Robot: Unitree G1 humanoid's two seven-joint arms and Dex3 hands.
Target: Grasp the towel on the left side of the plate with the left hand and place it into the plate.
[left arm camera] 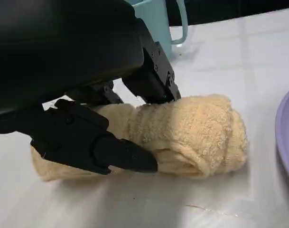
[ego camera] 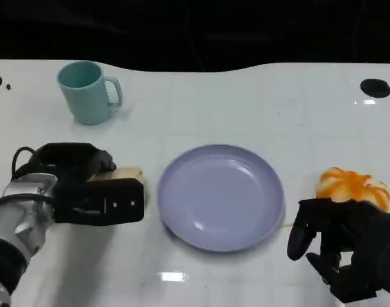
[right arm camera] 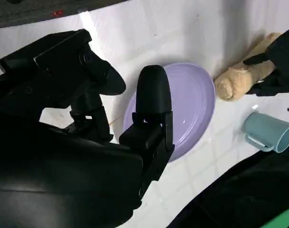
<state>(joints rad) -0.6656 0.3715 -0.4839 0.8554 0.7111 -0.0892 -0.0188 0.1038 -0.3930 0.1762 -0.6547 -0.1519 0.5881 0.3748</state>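
Left wrist view, towel (left arm camera: 191, 137) between left hand (left arm camera: 87, 114) fingers

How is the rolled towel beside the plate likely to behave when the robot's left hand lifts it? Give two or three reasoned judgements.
The towel looks soft and fluffy, so it will probably squash under the left hand's fingers. Being a loose roll, it may sag or partly unroll when lifted. Its rough pile should resist slipping, and it is likely light.

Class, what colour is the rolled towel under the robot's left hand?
Pale yellow, a creamy beige; the towel shows best in the left wrist view.
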